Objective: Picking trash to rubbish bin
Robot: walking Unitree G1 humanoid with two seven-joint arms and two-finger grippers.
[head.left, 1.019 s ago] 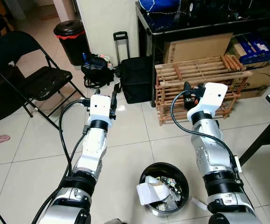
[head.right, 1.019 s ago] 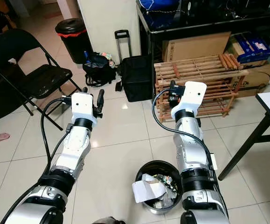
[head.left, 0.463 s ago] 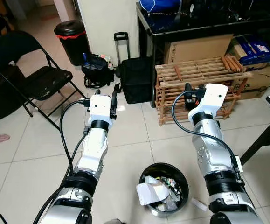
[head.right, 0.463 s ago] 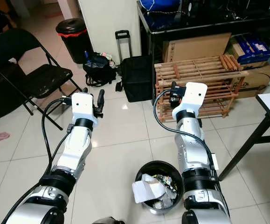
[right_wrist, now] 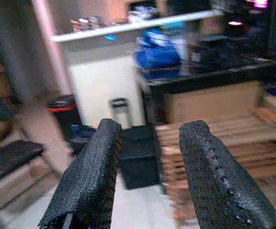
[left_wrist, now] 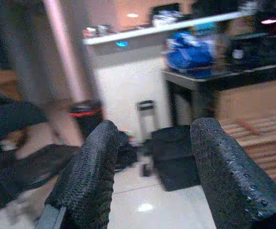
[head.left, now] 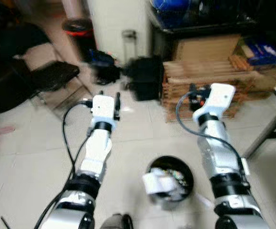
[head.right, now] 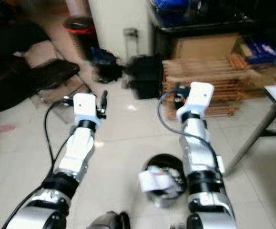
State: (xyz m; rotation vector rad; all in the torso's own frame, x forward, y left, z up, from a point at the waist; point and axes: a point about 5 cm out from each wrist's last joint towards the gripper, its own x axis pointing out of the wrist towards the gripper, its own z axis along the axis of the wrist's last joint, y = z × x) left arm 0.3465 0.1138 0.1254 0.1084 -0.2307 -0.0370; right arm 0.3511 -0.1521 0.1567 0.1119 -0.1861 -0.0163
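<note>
Trash [head.left: 162,183], crumpled white paper over mixed scraps, lay blurred inside the round black rubbish bin [head.left: 187,171] on the tiled floor [head.left: 28,162] between both arms. The left gripper [left_wrist: 153,179] and right gripper [right_wrist: 147,177] were raised ahead, fingers spread, holding nothing.

Both silver arms stretched forward side by side, left gripper [left_wrist: 149,167] fingers parted, right gripper [right_wrist: 147,169] fingers parted, both empty
</note>
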